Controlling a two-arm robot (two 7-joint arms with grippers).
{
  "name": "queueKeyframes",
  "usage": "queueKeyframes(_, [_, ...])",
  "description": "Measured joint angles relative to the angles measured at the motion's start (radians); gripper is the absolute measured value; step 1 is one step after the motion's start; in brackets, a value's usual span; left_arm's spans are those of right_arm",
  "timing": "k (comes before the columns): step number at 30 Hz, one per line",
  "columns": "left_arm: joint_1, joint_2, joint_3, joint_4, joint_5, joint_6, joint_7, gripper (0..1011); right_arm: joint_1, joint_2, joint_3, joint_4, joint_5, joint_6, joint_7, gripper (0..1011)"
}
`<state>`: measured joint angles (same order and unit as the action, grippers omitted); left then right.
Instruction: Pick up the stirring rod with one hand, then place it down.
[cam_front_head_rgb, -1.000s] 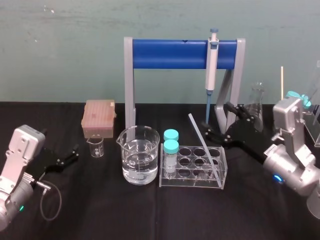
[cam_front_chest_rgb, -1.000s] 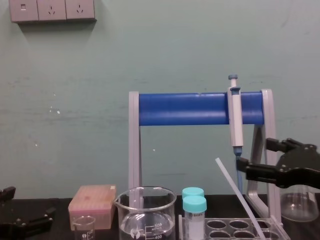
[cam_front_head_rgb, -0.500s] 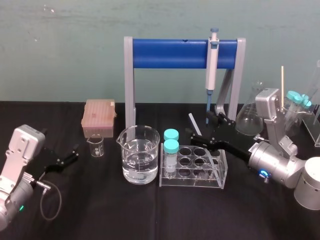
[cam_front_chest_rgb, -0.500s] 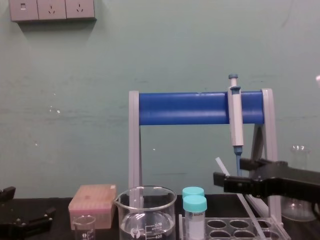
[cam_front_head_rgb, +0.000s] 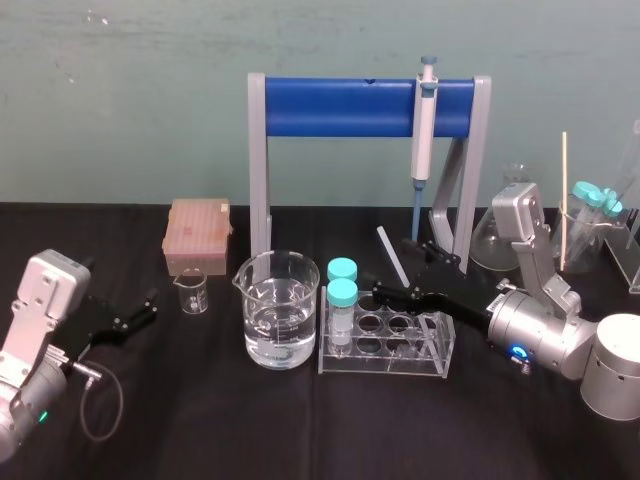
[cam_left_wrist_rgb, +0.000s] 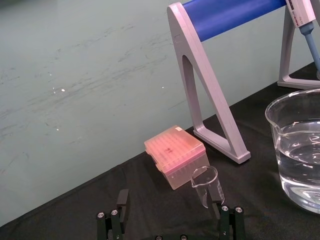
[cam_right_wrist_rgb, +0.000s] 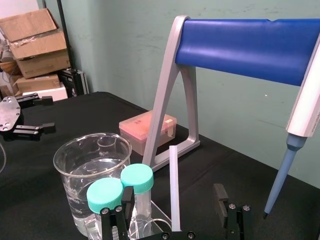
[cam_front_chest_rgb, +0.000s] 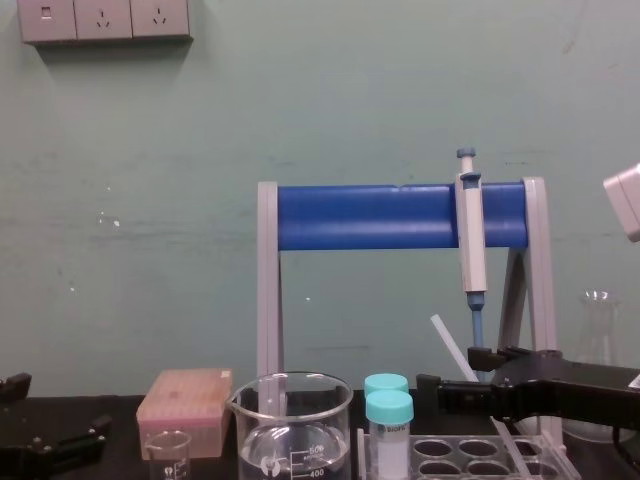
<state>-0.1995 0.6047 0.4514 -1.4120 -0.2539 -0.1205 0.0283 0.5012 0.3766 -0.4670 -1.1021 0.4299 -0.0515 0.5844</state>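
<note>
The stirring rod (cam_front_head_rgb: 390, 252) is a thin whitish stick leaning in the clear test tube rack (cam_front_head_rgb: 385, 362), its upper end tilted left. My right gripper (cam_front_head_rgb: 408, 272) stands open around the rod's middle, one finger on each side. In the right wrist view the stirring rod (cam_right_wrist_rgb: 174, 185) rises between the fingers (cam_right_wrist_rgb: 231, 215) with a gap on both sides. The chest view shows the rod (cam_front_chest_rgb: 447, 343) sticking up behind the right gripper (cam_front_chest_rgb: 468, 380). My left gripper (cam_front_head_rgb: 138, 312) rests open at the table's left, and its fingers (cam_left_wrist_rgb: 111, 224) hold nothing.
A large beaker of water (cam_front_head_rgb: 281, 308) and two teal-capped tubes (cam_front_head_rgb: 342, 290) stand just left of the rod. A pipette (cam_front_head_rgb: 425, 120) hangs on the blue stand behind. A pink tip box (cam_front_head_rgb: 198, 235) and small beaker (cam_front_head_rgb: 192, 293) sit at left, a flask (cam_front_head_rgb: 500, 235) at right.
My right gripper has moved left and down from beside the flask until its open fingers straddle the rod. The rod, the rack and the left arm have not moved.
</note>
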Motion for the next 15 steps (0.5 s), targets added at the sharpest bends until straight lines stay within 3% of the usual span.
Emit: queueKeyframes(15, [0.0,0.0,0.0,0.0,0.0,0.0,0.0,1000,0.0,0.001,0.001,0.0,0.001,-0.003,0.0,996])
